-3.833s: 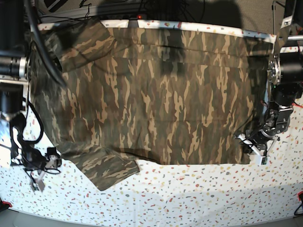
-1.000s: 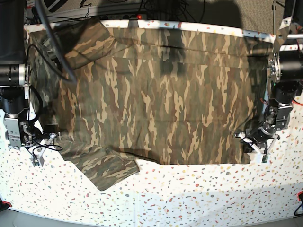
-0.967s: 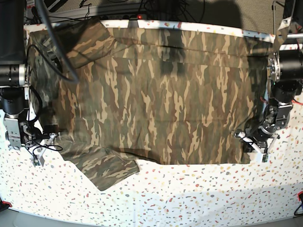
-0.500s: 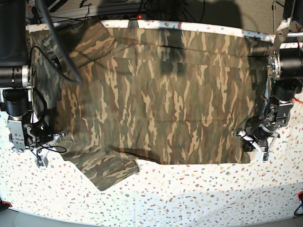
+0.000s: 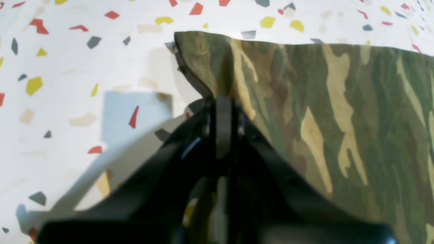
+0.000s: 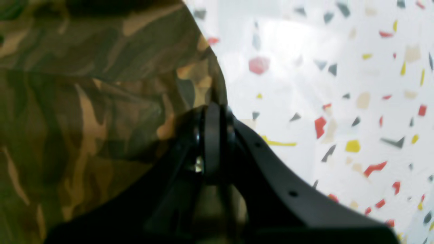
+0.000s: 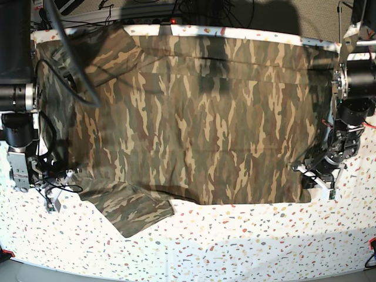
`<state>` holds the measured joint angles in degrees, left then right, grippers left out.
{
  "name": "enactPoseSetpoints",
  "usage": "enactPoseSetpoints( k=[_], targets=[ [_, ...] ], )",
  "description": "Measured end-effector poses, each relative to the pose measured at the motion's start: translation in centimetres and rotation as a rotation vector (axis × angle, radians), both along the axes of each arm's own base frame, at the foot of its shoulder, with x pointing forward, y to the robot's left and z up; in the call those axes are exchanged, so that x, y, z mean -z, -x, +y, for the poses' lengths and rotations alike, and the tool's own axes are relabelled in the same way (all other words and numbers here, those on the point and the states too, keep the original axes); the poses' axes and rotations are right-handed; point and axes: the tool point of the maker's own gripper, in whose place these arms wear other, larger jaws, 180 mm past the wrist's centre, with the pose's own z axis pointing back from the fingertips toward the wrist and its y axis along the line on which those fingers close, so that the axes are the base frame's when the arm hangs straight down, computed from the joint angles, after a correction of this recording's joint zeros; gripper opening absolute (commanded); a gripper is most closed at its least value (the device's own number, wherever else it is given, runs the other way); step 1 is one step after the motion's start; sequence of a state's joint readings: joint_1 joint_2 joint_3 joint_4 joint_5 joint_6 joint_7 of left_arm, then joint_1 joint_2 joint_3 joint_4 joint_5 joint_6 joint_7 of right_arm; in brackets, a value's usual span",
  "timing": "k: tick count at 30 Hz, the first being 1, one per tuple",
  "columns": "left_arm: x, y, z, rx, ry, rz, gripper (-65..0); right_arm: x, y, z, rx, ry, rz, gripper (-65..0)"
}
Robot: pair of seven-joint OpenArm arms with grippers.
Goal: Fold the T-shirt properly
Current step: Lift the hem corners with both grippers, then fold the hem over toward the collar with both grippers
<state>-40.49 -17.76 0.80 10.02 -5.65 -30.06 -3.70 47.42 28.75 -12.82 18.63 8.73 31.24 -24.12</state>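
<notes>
Now you have the T-shirt (image 7: pixel 194 117) spread flat across the speckled worktop (image 7: pixel 235 241), its body covering most of the surface and one sleeve lying out towards the near edge on the base view's left; your left gripper (image 5: pixel 222 101) is clenched on a corner of the shirt's edge, the cloth rising into the pinched tips (the left wrist view shows this plainly); your right gripper (image 6: pixel 213 112) is likewise clamped tight on the shirt's edge, camouflage cloth on one side of it and bare worktop on the other.
</notes>
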Motion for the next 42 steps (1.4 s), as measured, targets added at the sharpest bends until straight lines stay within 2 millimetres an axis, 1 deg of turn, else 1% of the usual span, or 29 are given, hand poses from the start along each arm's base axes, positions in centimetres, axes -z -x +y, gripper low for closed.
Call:
enactPoseSetpoints(
  k=[3, 4, 7, 8, 11, 13, 15, 17, 20, 21, 22, 24, 26, 28, 30, 31, 33, 36, 37, 39, 42],
  targets=[
    [-0.3, -0.3, -0.2, 0.011, 0.001, 0.044, -65.0, -0.5, 0.0, 1.9, -0.128, -0.052, 0.007, -65.0],
    [-0.4, -0.4, -0.4, 0.016, 0.002, 0.059, -65.0, -0.7, -0.1, 1.9, -0.132, -0.048, 0.009, -65.0],
    [-1.1, -0.7, -0.6, 0.036, -0.016, 0.088, -65.0, -1.3, -0.1, 1.2, -0.129, -0.033, 0.008, -65.0],
    [-1.4, -0.8, -0.8, 0.051, -0.029, 0.095, -65.0, -1.6, -0.1, 1.1, -0.113, -0.053, 0.001, -65.0],
    [-3.0, -1.4, -2.1, 0.081, -0.01, 0.068, -65.0, -2.9, -0.2, 0.1, -0.064, -0.124, -0.046, -65.0],
    [-4.3, -1.7, -2.8, 0.089, 0.018, 0.038, -65.0, -3.8, 0.1, -1.5, -0.034, -0.126, -0.055, -65.0],
    [-5.5, -1.8, -2.8, 0.07, 0.049, -0.006, -65.0, -4.6, 0.5, -2.9, -0.007, -0.129, -0.061, -65.0],
    [-5.9, -1.3, -2.0, 0.049, 0.033, -0.027, -65.0, -5.3, 0.6, -3.4, 0.011, -0.152, -0.073, -65.0],
    [-5.5, 0.4, -1.1, 0.047, -0.022, -0.009, -65.0, -6.3, 0.5, -3.0, 0.006, -0.196, -0.119, -65.0],
    [-5.5, 0.8, -1.2, 0.05, -0.033, -0.009, -65.0, -6.3, 0.8, -2.8, -0.007, -0.194, -0.118, -65.0],
    [-5.5, 1.2, -1.3, 0.056, -0.039, -0.016, -65.0, -6.1, 1.2, -2.6, -0.03, -0.178, -0.112, -65.0],
    [-5.8, 1.8, -1.8, 0.065, -0.041, -0.034, -65.0, -5.7, 2.1, -1.4, -0.084, -0.167, -0.098, -65.0],
    [-5.7, 2.7, -2.2, 0.078, -0.046, -0.042, -65.0, -5.1, 3.5, 0.5, -0.141, -0.191, -0.091, -65.0],
    [-5.0, 4.0, -2.1, 0.089, -0.062, -0.032, -65.0, -4.9, 5.1, 2.3, -0.193, -0.234, -0.099, -65.0],
    [-4.7, 5.2, -1.6, 0.075, -0.077, -0.029, -65.0, -4.9, 6.7, 3.3, -0.251, -0.235, -0.099, -65.0],
    [-4.9, 5.7, -1.4, 0.072, -0.078, -0.038, -65.0, -4.9, 7.4, 3.4, -0.275, -0.211, -0.089, -65.0],
    [-6.4, 6.4, -1.2, 0.061, -0.077, -0.086, -65.0, -4.6, 8.7, 3.0, -0.298, -0.167, -0.06, -65.0],
    [-8.8, 7.4, -0.7, 0.044, -0.079, -0.166, -65.0, -3.9, 10.5, 3.1, -0.281, -0.194, -0.059, -65.0],
    [-9.0, 8.1, -0.5, 0.043, -0.085, -0.17, -65.0, -3.6, 11.2, 2.9, -0.268, -0.205, -0.057, -65.0],
    [-8.7, 9.5, -0.4, 0.042, -0.096, -0.166, -65.0, -3.6, 12.4, 2.5, -0.24, -0.227, -0.065, -65.0],
    [-8.9, 10.9, -0.7, 0.053, -0.104, -0.173, -65.0, -4.6, 13.7, 1.7, -0.211, -0.23, -0.11, -65.0]
  ],
)
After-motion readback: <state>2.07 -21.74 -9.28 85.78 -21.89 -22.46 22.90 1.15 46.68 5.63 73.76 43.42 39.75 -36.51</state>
